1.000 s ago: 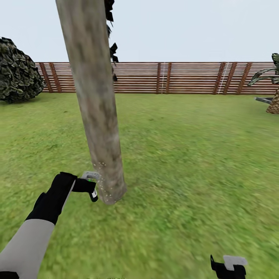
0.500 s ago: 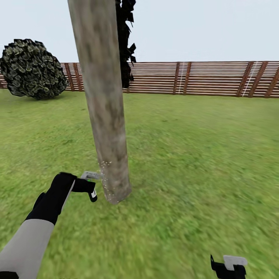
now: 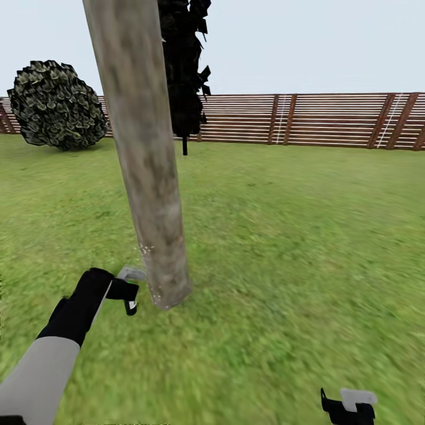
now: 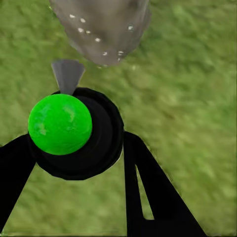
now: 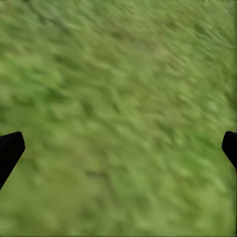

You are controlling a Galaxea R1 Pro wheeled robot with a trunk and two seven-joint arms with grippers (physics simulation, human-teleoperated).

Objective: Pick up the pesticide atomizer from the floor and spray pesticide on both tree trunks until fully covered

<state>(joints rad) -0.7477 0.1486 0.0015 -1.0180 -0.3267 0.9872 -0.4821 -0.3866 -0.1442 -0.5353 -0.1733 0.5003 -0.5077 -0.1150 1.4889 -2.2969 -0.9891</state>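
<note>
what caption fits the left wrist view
Left pincer holding the green-topped spray bottle, nozzle toward the speckled tree trunk.

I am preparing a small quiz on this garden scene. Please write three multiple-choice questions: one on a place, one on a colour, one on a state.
1. Where is the spray bottle?
A. lying on the grass
B. in the left claw, close to the foot of the tree trunk
C. in the right claw

2. What colour is the round spot on the bottle?
A. red
B. blue
C. green

3. How is the right claw?
A. open, holding nothing
B. shut on the bottle
C. shut on a branch

Answers:
1 B, the left claw holds the bottle beside the trunk.
2 C, the left wrist view shows a bright green ball.
3 A, its fingertips stand far apart over grass.
</note>
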